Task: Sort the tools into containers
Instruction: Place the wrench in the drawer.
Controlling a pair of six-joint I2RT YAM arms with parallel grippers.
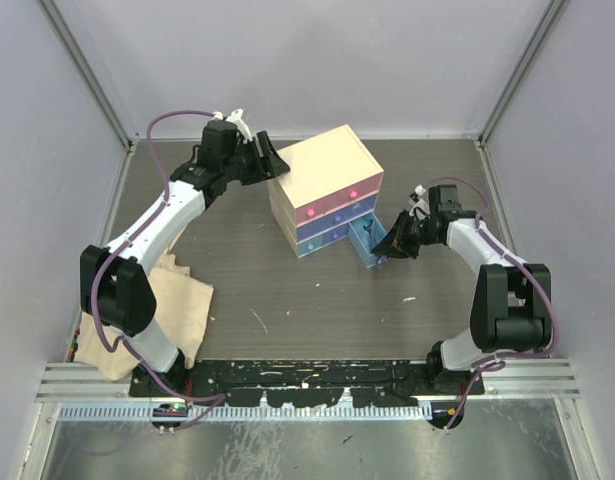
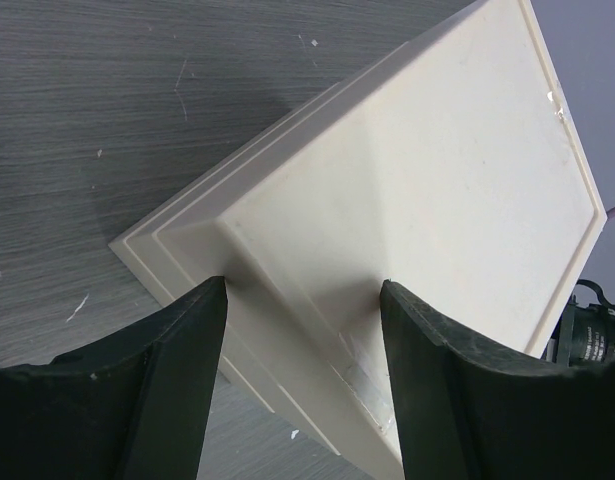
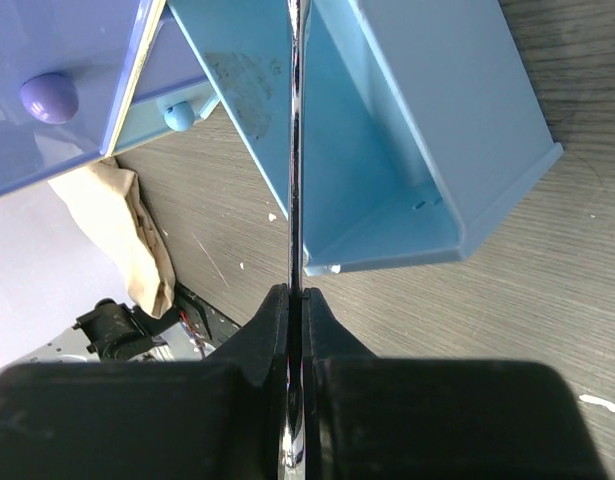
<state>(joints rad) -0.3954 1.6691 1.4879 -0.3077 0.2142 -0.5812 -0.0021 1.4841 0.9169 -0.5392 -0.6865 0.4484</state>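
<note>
Right fingers (image 3: 295,296): pressed narrow on the wrench (image 3: 295,150). I see it edge-on as a thin, bright steel strip and take it for one of the silver wrenches.
Wrench axis: runs straight out from the right fingers, roughly along the length of the blue drawer (image 3: 457,110). Its far tip leaves the right wrist view, so I cannot tell how deep it reaches.
Blue drawer: stands out at the right front of the chest (image 2: 417,200), open side up, just ahead of and below the right fingers. It is smooth pale-blue plastic, box-shaped and thin-walled, with a dull smudge on one inner wall.
Chest: cream, matt, flat panels with a stepped rim, standing mid-worktop.
Left fingers (image 2: 303,290): black, about half apart, set astride the chest's rear corner with both tips against it. I judge this a steadying grip.
Nearer arm: the right. The left works from the far side of the chest.
Worktop (image 1: 317,320): dark grey, wood-grained, scuffed.
Coming move, my judgement: lower the wrench lengthwise into the blue drawer, then release.
Risk: the strip lies close to one drawer wall and may catch on it.
</note>
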